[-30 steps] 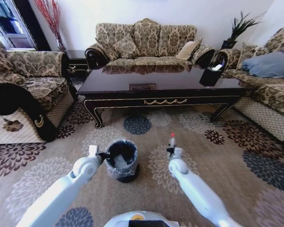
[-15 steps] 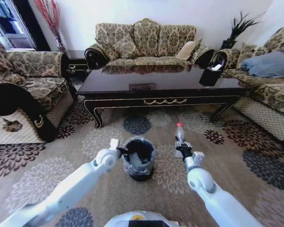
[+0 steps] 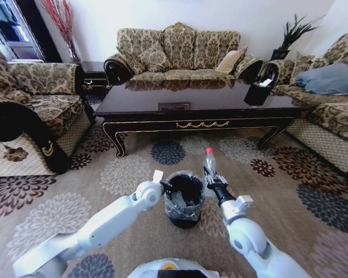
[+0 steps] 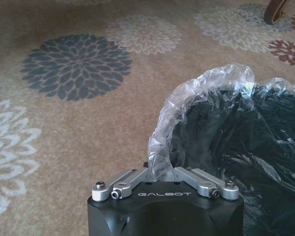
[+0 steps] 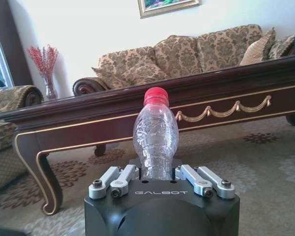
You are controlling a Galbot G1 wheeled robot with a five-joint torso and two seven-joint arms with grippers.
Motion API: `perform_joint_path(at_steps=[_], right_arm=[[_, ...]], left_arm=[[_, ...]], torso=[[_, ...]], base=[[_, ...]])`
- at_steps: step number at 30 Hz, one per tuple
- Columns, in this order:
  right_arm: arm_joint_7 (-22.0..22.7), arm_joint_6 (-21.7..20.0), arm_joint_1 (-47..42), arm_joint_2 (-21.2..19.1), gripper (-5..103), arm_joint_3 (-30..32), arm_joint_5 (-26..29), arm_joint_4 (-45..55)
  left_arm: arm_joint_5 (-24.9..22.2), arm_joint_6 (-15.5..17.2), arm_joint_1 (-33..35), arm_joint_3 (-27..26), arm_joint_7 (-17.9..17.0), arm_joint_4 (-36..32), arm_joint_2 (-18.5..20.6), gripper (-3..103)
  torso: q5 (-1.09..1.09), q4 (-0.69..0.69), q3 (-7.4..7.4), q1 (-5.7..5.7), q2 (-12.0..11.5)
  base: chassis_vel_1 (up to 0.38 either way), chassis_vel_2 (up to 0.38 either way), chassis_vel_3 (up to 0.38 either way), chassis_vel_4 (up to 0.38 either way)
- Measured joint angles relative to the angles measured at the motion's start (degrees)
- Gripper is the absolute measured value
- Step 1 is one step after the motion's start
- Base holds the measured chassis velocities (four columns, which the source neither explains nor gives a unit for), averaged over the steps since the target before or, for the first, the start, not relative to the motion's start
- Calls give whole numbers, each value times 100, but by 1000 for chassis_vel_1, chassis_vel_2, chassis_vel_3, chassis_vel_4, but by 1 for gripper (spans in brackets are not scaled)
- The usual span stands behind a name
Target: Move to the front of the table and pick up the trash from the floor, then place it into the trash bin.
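Right tool (image 3: 212,180) clamped on bottle (image 5: 156,137); left tool (image 4: 162,178) pinches trash bin (image 3: 184,200) liner (image 4: 187,98), wrist view.

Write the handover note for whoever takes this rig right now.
Left gripper: jaws shut on the liner at the bin rim, holding the bin.
Right gripper: jaws shut on a clear bottle with a red cap, held upright just right of the bin, cap above rim level.
Bin is over the carpet in front of the table; something pale already lies inside.
Done: bottle picked up and brought beside the bin.
Left: get the bottle over the opening and release it. I see no other scraps on the carpet from here.
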Motion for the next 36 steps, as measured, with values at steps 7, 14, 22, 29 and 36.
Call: perform_joint_path(at_steps=[7,14,22,29,36], right_arm=[[-151,133,-86,139,26,-103,-225,-95],[-191,228,-25,156,41,-130,-274,-228],[-237,251,-38,216,69,-210,-301,-284],[-276,279,-52,173,95,-206,-309,-296],[-274,384,-125,286,100,-76,-371,-302]], left_arm=[[-12,-4,-145,233,-76,-35,-69,4],[-46,-4,-89,194,-138,-237,-20,4],[-39,0,-50,138,-139,-331,95,4],[-16,11,49,50,-131,-354,184,4],[50,13,241,-199,-88,-426,366,4]], torso=[[1,2,0,0,0],[0,2,0,0,0],[0,2,0,0,0],[0,2,0,0,0],[0,1,0,0,0]], base=[[0,0,0,0],[0,0,0,0],[0,0,0,0],[0,0,0,0],[0,0,0,0]])
